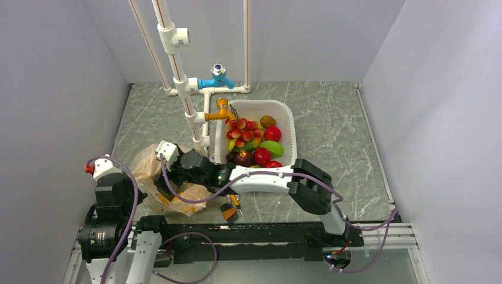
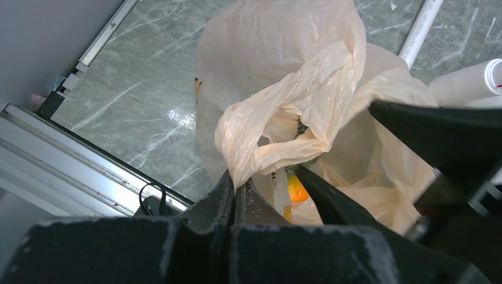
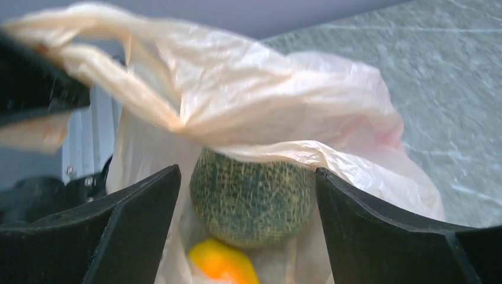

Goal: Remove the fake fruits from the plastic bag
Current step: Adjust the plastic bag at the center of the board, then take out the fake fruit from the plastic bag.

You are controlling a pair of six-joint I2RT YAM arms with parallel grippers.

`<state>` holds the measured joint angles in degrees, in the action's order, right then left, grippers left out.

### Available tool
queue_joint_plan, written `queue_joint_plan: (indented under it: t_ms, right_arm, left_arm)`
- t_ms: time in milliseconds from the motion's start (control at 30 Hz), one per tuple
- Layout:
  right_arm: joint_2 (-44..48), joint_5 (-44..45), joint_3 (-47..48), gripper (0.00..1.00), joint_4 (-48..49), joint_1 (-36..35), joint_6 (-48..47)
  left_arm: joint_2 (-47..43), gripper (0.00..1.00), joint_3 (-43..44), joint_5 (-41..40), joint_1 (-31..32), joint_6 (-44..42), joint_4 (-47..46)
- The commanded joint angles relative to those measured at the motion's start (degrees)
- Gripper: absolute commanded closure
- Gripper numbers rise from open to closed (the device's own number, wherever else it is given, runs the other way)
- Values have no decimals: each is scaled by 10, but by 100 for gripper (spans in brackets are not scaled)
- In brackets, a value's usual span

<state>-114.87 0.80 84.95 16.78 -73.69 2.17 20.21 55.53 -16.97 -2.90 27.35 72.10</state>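
The plastic bag [image 1: 148,168] lies at the near left, crumpled and beige with orange patches. My left gripper [image 2: 238,180] is shut on a fold of the bag's rim [image 2: 260,148] and holds the mouth up. My right gripper [image 3: 247,173] is open inside the bag's mouth. Its fingers [image 3: 136,219] stand on either side of the grey-green netted melon [image 3: 251,198] without touching it. A yellow-orange fruit [image 3: 222,263] lies under the melon and also shows in the left wrist view [image 2: 296,190]. The red grapes [image 1: 243,130] lie in the white basin [image 1: 290,118].
The basin also holds red round fruits [image 1: 272,133] and green mangoes [image 1: 271,148]. White pipes [image 1: 177,65] with an orange tap [image 1: 222,112] and a blue valve [image 1: 218,77] rise just behind the bag. A small orange-black object [image 1: 231,210] lies near the front edge.
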Motion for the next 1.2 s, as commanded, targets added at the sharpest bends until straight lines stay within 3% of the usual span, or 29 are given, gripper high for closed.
queue_joint_plan:
  t_ms: [0,100,267,400,533,667,900,1167]
  right_arm:
    - [-75,-9,87,13,26,0,24]
    - [-137,-9,144,14,22,0,37]
    - [-172,6,135,32,22,2,35]
    - [-96,23,14,39,33,2,35]
    - [9,74,-153,38,60,2,33]
    - [87,84,-219,35,53,1,18]
    - [99,46,-154,28,15,1,14]
    - [73,1,-63,27,12,-2,10]
  left_arm:
    - [-14,100,0,-7,1,18,2]
    - [-22,100,2,-10,1,21,5]
    - [-26,100,3,-22,1,27,12]
    - [-23,100,6,-29,1,29,16]
    - [-24,100,3,-19,1,21,8]
    - [-27,100,-1,-1,1,10,-1]
    - [-36,100,-30,58,1,-3,-32]
    - [-57,100,-27,55,1,-4,-31]
